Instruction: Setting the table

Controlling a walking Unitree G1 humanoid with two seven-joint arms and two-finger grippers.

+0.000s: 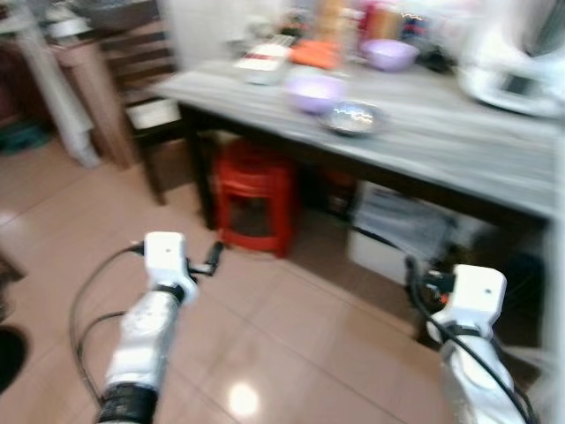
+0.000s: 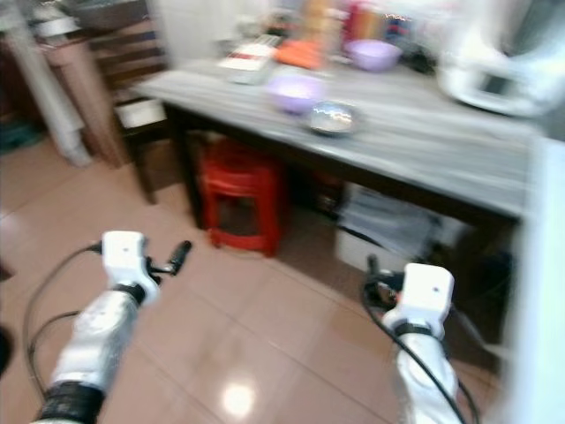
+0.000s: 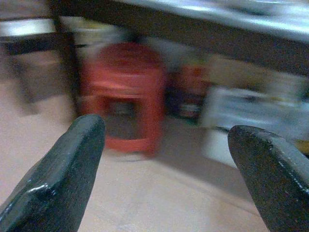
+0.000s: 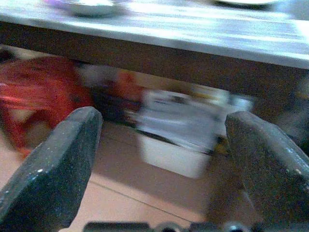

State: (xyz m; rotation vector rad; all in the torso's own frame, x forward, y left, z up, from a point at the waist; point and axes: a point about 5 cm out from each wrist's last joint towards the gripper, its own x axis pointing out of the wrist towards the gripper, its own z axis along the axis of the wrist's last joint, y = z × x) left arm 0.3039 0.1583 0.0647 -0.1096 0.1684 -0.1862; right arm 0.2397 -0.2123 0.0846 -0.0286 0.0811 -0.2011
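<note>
- Grey wood-grain table (image 1: 459, 146) carries a lilac bowl (image 1: 313, 90), with a metal bowl (image 1: 353, 117) just beside it.
- Red stool (image 1: 254, 196) stands under the table.
- Left hand (image 3: 164, 159) and right hand (image 4: 164, 159) hang before the table, fingers spread, empty.

View blurred. Grey-topped table (image 2: 424, 141) with dark legs runs across the upper half. On it: lilac bowl (image 2: 294, 91), metal bowl (image 2: 332, 117) just beside it, second lilac bowl (image 2: 371, 54) farther back, white appliance (image 2: 490, 75). Red stool (image 2: 238, 199) and a white box (image 2: 388, 231) underneath. Both arms held low over tan tiles, left gripper (image 2: 174, 258), right gripper (image 2: 378, 281).
</note>
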